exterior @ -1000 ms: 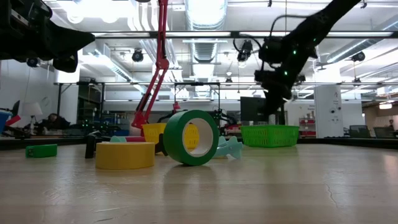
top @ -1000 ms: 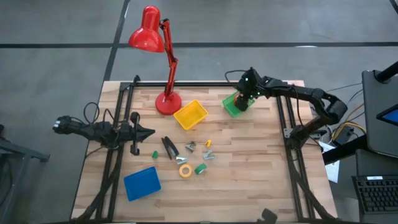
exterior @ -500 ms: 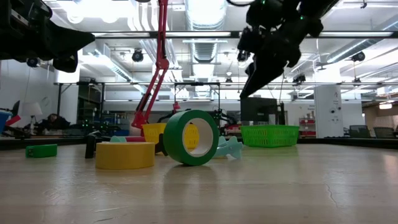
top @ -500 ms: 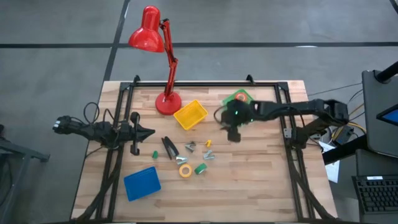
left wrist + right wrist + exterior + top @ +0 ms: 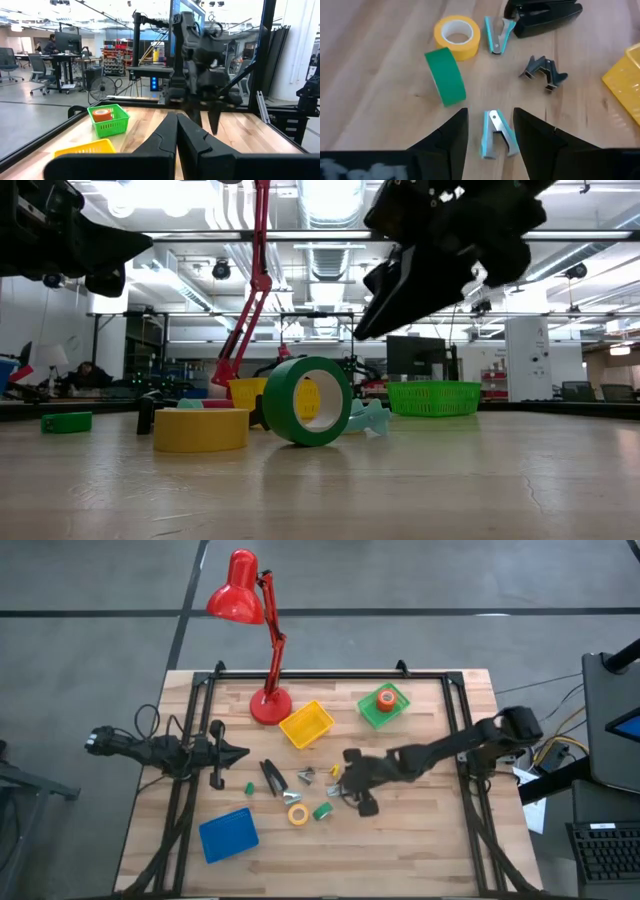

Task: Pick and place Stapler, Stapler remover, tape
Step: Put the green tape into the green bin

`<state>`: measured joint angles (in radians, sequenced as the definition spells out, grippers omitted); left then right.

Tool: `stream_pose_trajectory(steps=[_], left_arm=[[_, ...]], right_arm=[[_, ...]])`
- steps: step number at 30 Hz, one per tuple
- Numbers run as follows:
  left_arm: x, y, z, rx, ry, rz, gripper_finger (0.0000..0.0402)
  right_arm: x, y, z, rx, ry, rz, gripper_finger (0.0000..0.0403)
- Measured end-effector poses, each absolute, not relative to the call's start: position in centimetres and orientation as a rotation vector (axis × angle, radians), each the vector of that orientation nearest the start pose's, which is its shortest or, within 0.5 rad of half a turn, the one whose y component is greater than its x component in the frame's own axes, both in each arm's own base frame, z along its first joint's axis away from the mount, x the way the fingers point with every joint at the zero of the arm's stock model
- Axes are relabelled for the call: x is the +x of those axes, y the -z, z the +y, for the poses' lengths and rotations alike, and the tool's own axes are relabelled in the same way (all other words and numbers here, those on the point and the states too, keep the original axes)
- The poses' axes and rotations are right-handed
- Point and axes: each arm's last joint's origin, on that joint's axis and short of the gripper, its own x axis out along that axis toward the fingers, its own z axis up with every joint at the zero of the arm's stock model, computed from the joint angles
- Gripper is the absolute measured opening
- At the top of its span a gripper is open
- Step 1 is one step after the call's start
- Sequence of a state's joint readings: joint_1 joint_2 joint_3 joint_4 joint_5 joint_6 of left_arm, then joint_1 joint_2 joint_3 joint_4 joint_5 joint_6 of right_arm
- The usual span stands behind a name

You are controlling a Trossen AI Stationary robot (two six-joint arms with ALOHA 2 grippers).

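Three small ring-shaped tape rolls show: yellow [image 5: 297, 814], green [image 5: 322, 811], orange [image 5: 387, 698]. Three claw staple removers [image 5: 494, 134] [image 5: 496, 34] [image 5: 543, 72], one slim black stapler [image 5: 272, 778].

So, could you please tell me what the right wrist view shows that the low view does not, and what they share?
Only the right wrist view shows the right tool open above the nearer teal remover. Only the low view shows the green basket, the red lamp arm, the small green block and the room behind. Both show the black stapler, two teal staple removers, the yellow tape roll lying flat and the green tape roll standing on edge.
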<state>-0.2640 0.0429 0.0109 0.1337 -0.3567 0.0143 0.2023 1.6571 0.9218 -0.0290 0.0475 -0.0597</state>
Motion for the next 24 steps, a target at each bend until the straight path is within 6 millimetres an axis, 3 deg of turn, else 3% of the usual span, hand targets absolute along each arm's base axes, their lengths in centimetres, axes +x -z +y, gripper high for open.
stream_pose_trajectory(steps=[12, 17, 24], left_arm=[[9.7, -17.6, -1.6, -0.016, -0.094, -0.095, 0.0007], [9.7, -17.6, -1.6, -0.016, -0.093, -0.094, 0.0007], [9.7, -17.6, -1.6, -0.014, -0.093, -0.088, 0.0007]], right_arm=[[33.7, -15.1, 10.9, -0.186, -0.051, 0.675, 0.0133], [33.5, -14.1, 12.6, -0.234, 0.036, 0.647, 0.0151], [33.1, -14.3, 13.9, -0.189, -0.028, 0.625, 0.0192]])
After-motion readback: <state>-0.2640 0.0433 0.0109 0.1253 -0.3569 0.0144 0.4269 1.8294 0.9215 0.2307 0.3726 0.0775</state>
